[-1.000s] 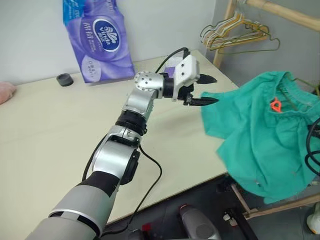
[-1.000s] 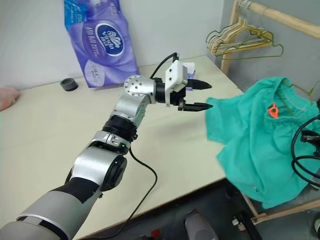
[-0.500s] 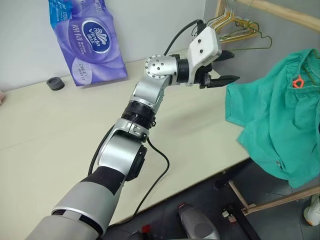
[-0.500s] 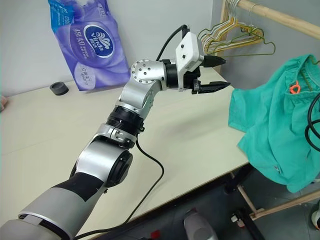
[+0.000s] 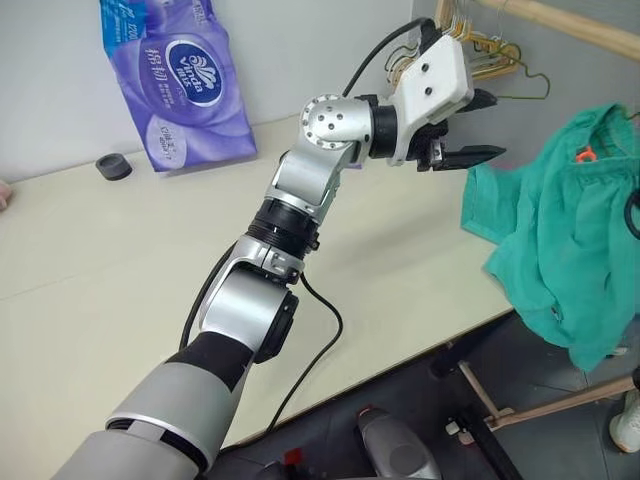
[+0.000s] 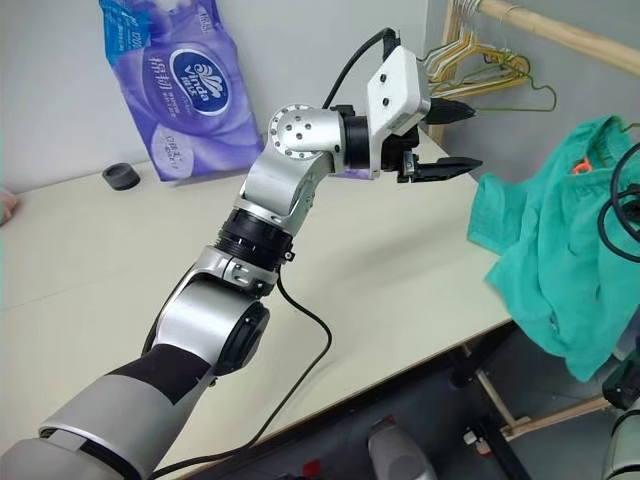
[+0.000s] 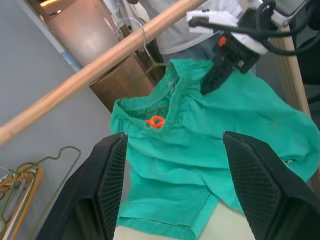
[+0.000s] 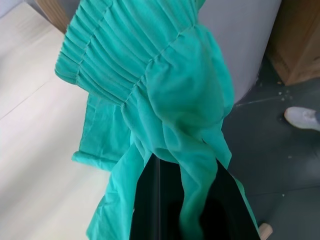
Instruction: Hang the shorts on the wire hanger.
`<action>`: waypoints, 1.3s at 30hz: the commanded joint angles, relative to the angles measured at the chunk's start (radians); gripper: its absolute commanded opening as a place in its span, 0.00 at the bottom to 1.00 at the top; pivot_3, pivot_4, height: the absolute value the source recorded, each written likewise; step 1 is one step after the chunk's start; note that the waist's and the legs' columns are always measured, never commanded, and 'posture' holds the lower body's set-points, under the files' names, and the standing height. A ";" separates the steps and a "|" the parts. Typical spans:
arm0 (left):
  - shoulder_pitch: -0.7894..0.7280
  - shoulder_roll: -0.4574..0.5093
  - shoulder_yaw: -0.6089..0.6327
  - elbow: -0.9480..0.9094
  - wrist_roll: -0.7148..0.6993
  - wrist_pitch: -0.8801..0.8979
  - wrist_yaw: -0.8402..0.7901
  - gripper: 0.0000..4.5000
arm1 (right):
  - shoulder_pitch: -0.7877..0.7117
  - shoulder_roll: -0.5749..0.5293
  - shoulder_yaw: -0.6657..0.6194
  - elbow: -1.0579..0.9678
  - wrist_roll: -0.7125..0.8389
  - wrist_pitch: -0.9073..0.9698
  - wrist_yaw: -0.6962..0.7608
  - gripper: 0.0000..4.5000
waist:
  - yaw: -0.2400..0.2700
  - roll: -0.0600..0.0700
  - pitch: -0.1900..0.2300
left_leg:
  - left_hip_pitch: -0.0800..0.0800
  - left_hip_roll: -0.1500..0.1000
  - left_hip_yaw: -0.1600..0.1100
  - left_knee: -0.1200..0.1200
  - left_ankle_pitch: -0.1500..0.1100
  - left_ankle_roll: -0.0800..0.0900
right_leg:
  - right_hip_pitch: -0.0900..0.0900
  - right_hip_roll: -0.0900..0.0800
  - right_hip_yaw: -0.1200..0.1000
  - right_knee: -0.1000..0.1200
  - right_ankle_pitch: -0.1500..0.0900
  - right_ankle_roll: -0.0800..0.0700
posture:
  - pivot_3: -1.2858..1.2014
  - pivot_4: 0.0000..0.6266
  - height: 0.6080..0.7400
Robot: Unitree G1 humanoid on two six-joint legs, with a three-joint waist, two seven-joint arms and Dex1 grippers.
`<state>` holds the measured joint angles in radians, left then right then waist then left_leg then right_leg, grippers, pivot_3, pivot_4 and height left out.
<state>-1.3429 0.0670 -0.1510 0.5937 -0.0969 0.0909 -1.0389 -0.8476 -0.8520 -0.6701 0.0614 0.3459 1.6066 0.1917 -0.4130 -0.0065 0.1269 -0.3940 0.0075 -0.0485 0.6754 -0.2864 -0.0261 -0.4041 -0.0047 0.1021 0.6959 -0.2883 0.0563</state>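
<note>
The shorts (image 5: pixel 560 240) hang in the air past the table's (image 5: pixel 120 260) far right edge, held up at the gathered waistband by the right claw (image 7: pixel 215 75), which is clenched on the cloth; the right wrist view shows teal fabric pinched between its black fingers (image 8: pixel 150 200). The left claw (image 5: pixel 470 130) stands released, jaws well apart, level and pointing toward the shorts but clear of them. The garment is thin, soft woven cloth: light, limp, prone to folding and swinging, with no stiffness to keep an opening spread. The elastic waistband is ruched and thicker, so it appears the soundest place for a second hold, near the orange drawstring (image 7: pixel 156 121); the loose leg hems would likely bunch or slip. A thin olive-green wire hanger (image 7: pixel 145 47) hooks over the wooden rail (image 7: pixel 95 75) just behind the waistband; whether its wire already passes into the waistband cannot be told. It is rigid but slender and smooth, so it is liable to swing on its hook when pushed. A bundle of gold and green hangers (image 5: pixel 480 55) hangs further along the rail. The table is a smooth, pale laminate.
</note>
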 commanded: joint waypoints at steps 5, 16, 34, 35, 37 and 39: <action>-0.059 -0.021 0.014 -0.079 -0.071 0.235 0.008 0.71 | -0.040 -0.009 -0.037 0.003 0.024 0.008 -0.058 0.00 | 0.001 0.001 0.000 | 0.000 -0.002 0.000 0.000 0.000 0.000 | 0.000 -0.001 0.000 0.000 0.000 0.001 | 0.37 0.19 1.00; -0.047 -0.002 -0.005 -0.098 -0.070 0.249 -0.003 0.72 | 0.003 -0.009 -0.009 -0.049 0.062 0.008 -0.066 0.11 | 0.005 0.002 0.001 | 0.000 -0.004 0.000 0.000 0.000 0.000 | 0.000 -0.001 0.000 0.000 -0.001 0.001 | 0.37 0.19 1.00; -0.001 0.012 -0.050 -0.118 -0.077 0.243 -0.087 0.72 | 0.064 0.067 0.007 -0.563 0.049 0.008 -0.332 0.65 | 0.019 0.005 -0.001 | 0.001 -0.006 0.000 0.000 0.000 0.000 | 0.000 -0.002 0.001 0.000 -0.004 0.007 | 0.36 0.15 1.00; 0.004 0.013 -0.053 -0.118 -0.078 0.246 -0.097 0.72 | 0.048 0.065 0.029 -0.596 0.047 0.008 -0.327 0.65 | 0.019 0.005 -0.001 | 0.001 -0.006 0.000 0.000 0.000 0.000 | 0.000 -0.003 0.001 0.000 -0.004 0.007 | 0.35 0.14 1.00; 0.011 0.015 -0.057 -0.115 -0.074 0.242 -0.108 0.72 | 0.027 0.049 0.078 -0.641 0.043 0.008 -0.299 0.65 | 0.019 0.006 -0.002 | 0.002 -0.006 0.000 0.000 0.000 0.000 | 0.000 -0.003 0.001 0.000 -0.004 0.007 | 0.36 0.14 1.00; 0.015 0.012 -0.056 -0.111 -0.075 0.248 -0.105 0.72 | 0.029 0.063 0.095 -0.657 0.040 0.000 -0.277 0.65 | 0.019 0.006 -0.002 | 0.003 -0.006 -0.001 0.000 0.000 0.000 | 0.000 -0.003 0.001 0.000 -0.004 0.007 | 0.36 0.13 1.00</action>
<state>-1.3242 0.0736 -0.2116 0.5142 -0.1595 0.3439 -1.1440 -0.8102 -0.7782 -0.5829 -0.5582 0.3953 1.6058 -0.1044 -0.3937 -0.0002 0.1247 -0.3910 0.0012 -0.0494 0.6755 -0.2864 -0.0262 -0.4040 -0.0076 0.1027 0.6958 -0.2920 0.0628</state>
